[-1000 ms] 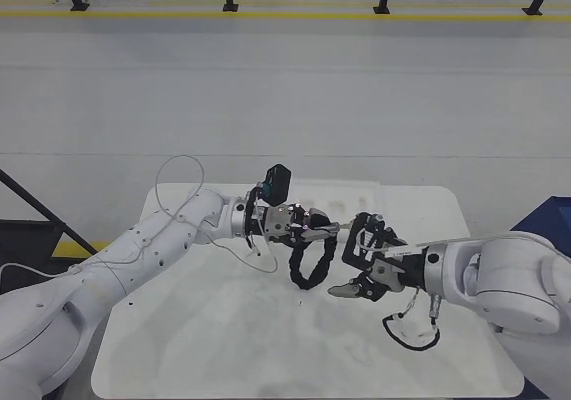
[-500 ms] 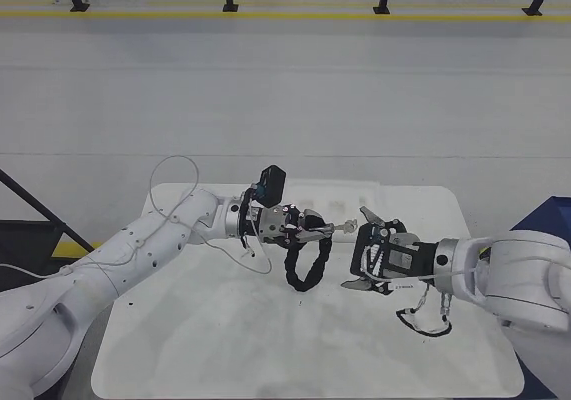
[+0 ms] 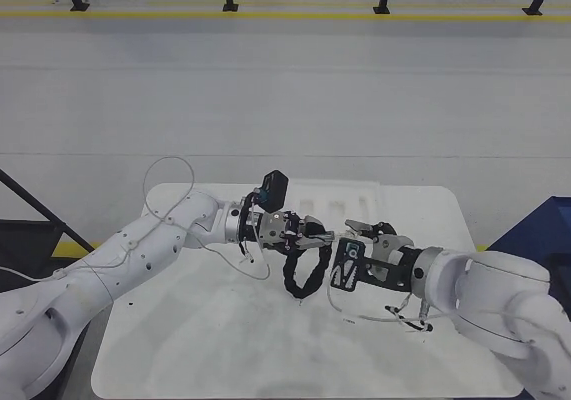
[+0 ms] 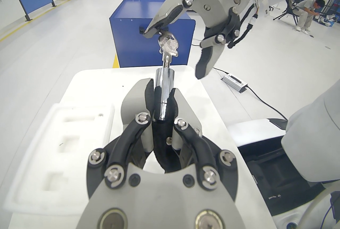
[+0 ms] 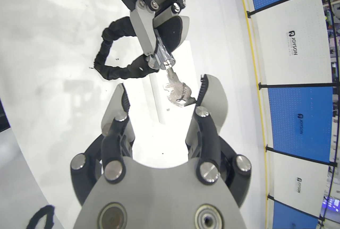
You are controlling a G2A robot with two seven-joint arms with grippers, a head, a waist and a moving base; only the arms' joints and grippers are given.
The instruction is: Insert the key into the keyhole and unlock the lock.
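Note:
My left gripper [image 4: 162, 89] is shut on a chrome lock cylinder [image 4: 163, 97], held above the table [image 3: 215, 340]. The lock's black cable loop [image 3: 300, 275] hangs below it. A silver key [image 4: 168, 45] sticks out of the keyhole, its blade inside. My right gripper [image 5: 162, 85] faces the lock and stands open around the key's head [image 5: 176, 93]. One fingertip [image 5: 202, 81] touches the edge of the head; the other finger stays clear of it. Seen from above, the two grippers [image 3: 310, 238] [image 3: 343, 243] meet over the table's middle.
A white foam tray [image 4: 53, 134] with square recesses lies on the table beside the left arm. A blue cabinet [image 3: 565, 230] stands past the table's right end. A dark metal frame [image 3: 5, 200] stands to the left.
The right gripper has turned about its wrist and moved left toward the lock, its open fingers now around the key's head. The left gripper and lock have barely shifted.

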